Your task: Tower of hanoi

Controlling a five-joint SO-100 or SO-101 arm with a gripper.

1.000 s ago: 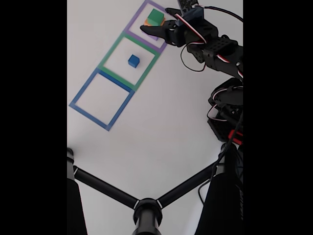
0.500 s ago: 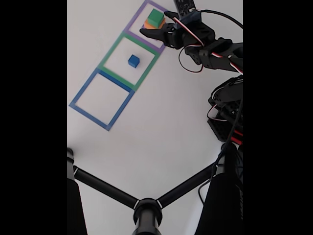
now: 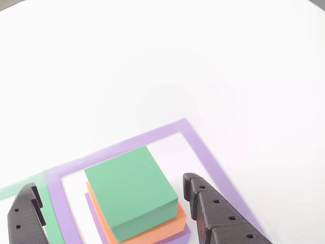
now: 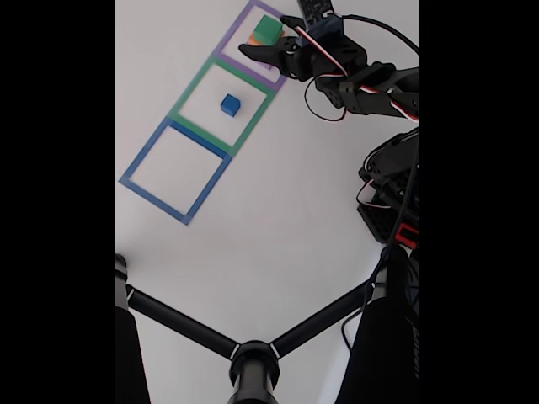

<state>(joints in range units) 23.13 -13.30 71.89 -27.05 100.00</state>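
The arm (image 4: 370, 84) was matte black, strung with looping red, white and black cables; its pincer (image 3: 111, 213) had stepped black fingers (image 3: 218, 216) dotted with small round holes.

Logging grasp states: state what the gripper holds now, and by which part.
Nothing is held. The black two-finger gripper is open, its fingers apart on either side of the matte green square block, which sits on the orange block.

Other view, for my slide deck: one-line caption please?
Open hand straddles the matte green square block stacked on orange and purple blocks.
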